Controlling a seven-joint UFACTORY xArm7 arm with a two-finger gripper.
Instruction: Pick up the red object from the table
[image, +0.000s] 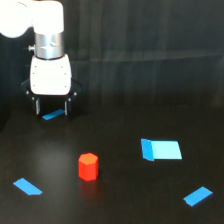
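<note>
Exterior view: one xArm6 arm over a wide matte black bench, with a dark backdrop behind it.
Arm: white and silver, coming down from the top corner at the exterior view's left.
Pincer: hangs below the white wrist housing, its two dark fingers pointing down and standing apart with a gap between them; nothing is held.
Pincer height: the tips seem to sit just above the bench, though whether they touch it cannot be told.
Red object: a small red-orange hexagonal block, upright on the bench, in the lower middle of the view.
Red object and pincer: well apart; the block lies lower in the view and toward the exterior view's right of the pincer.
Small blue piece: flat, seen between the pincer fingers, lying on the bench.
Large blue piece: flat and roughly rectangular, toward the exterior view's right of the red object, clear of it.
Blue strip at left: flat and slanted, near the lower left corner.
Blue strip at right: flat and slanted, near the lower right corner.
</note>
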